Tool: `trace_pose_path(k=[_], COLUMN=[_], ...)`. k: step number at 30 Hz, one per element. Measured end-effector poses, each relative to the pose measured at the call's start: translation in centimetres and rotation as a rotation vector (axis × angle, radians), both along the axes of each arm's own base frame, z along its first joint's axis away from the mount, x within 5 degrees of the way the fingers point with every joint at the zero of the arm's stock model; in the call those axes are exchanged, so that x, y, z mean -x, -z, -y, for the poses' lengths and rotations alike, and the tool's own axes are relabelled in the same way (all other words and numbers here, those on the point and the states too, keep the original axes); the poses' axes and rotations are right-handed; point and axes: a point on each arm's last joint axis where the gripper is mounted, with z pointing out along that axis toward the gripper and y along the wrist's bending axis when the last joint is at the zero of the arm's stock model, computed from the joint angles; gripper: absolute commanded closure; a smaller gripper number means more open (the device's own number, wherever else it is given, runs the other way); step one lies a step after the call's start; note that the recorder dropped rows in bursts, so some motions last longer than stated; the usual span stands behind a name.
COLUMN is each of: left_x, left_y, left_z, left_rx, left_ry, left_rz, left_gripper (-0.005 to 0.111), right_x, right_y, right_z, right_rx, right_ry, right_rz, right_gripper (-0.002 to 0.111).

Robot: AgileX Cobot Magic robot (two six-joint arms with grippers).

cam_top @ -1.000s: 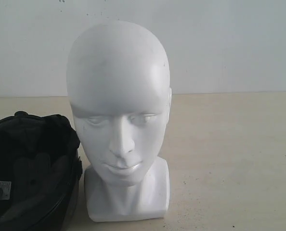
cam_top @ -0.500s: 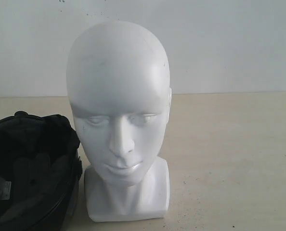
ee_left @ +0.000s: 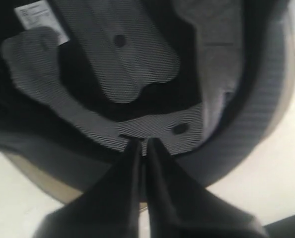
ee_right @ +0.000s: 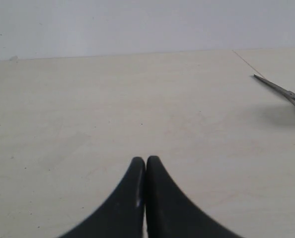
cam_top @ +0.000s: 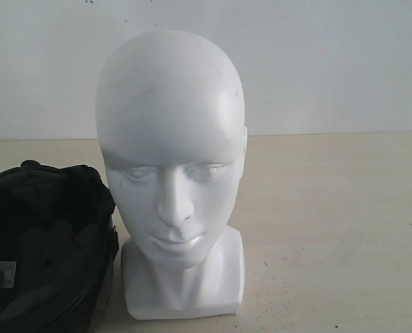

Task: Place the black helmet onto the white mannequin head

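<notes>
Label (cam_top: 3,272) in black helmet (cam_top: 46,229): white, unreadable | helmet left of white mannequin head (cam_top: 171,159), just beside | tabletop (cam_top: 331,229) open rightward to far edge | left gripper (ee_left: 143,144), right gripper (ee_right: 145,161) closed

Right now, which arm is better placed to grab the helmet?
Left. The left gripper is shut, with its tips at the helmet lining. The right gripper, also shut, is over the table with no helmet in its view.

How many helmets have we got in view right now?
1. The black helmet lies lining-up on the table, left of the mannequin head in the exterior view and partly cut off by the frame edge.
</notes>
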Motion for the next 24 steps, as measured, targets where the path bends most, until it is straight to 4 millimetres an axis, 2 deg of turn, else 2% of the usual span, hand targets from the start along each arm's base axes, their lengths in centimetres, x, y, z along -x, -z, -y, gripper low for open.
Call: trace_pose_path(k=[8, 14, 21, 24], left_x=[-0.9, -1.4, -1.8, -1.9], left_y=[1.0, 1.7, 1.5, 1.4], left_z=[-1.6, -2.2, -3.6, -3.7], left_rx=[-0.173, -0.241, -0.375, -0.368], left_ry=[-0.103, -0.132, -0.225, -0.279], left_rz=[-0.045, -0.070, -0.031, -0.022], left_gripper=[0.102, 0.102, 0.102, 0.102], right_x=[0.0, 0.0, 0.0, 0.0], right_y=[0.0, 0.0, 0.0, 0.0], right_z=[0.0, 0.0, 0.0, 0.0], right_rx=[0.000, 0.000, 0.000, 0.000], right_ry=[0.000, 0.000, 0.000, 0.000], right_rz=[0.000, 0.000, 0.000, 0.000], right_gripper=[0.108, 0.108, 0.108, 0.108])
